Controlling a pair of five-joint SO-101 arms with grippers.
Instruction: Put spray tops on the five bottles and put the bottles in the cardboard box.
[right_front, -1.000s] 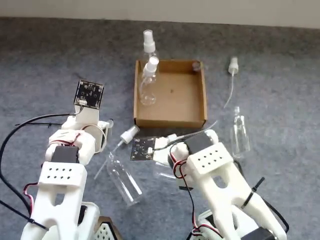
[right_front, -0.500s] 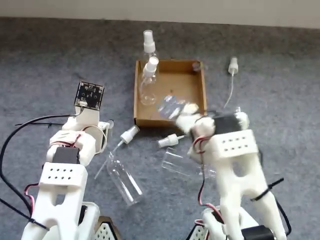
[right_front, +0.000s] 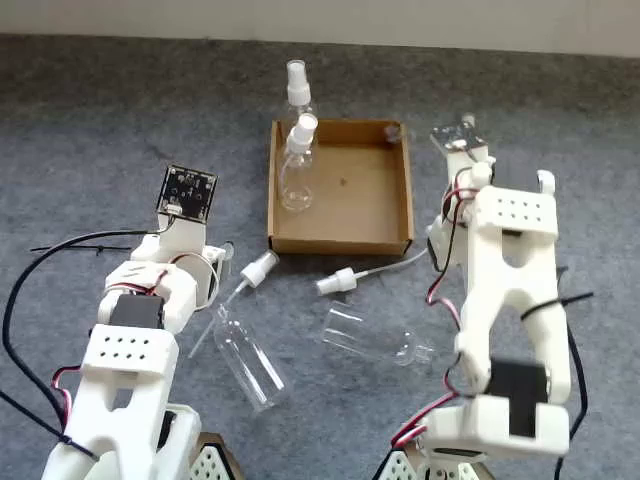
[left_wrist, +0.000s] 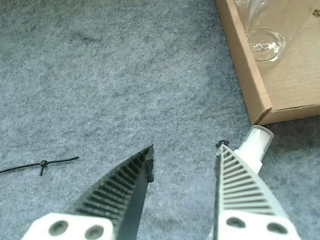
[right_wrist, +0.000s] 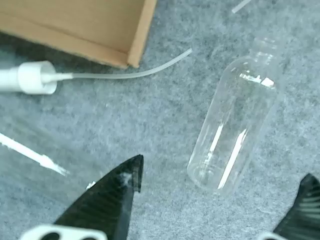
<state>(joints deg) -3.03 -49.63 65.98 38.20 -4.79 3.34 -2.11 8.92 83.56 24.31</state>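
Observation:
My left gripper (left_wrist: 184, 156) stands open just above the carpet, with a loose white spray top (left_wrist: 257, 143) beside one finger. From above, that spray top (right_front: 258, 268) lies by an uncapped clear bottle (right_front: 246, 356). My right gripper (right_wrist: 223, 170) is open with a second uncapped bottle (right_wrist: 235, 134) lying between its fingers; in the high view my right arm (right_front: 505, 250) covers it. A second spray top (right_front: 338, 283) and a third uncapped bottle (right_front: 375, 338) lie in front of the cardboard box (right_front: 390, 238). One capped bottle (right_front: 295, 165) stands in the box, another (right_front: 298, 88) stands behind it.
A black cable tie (left_wrist: 41, 164) lies on the grey carpet to the left of my left arm. The box corner (right_wrist: 134, 54) is close to my right gripper, and a thin spray tube (right_wrist: 135, 73) runs along it. The carpet at the far left and far right is bare.
My right arm has swung from the bottle at front centre rightward past the box to the bottle on the right. The centre spray top and bottle are uncovered. The left arm barely moved.

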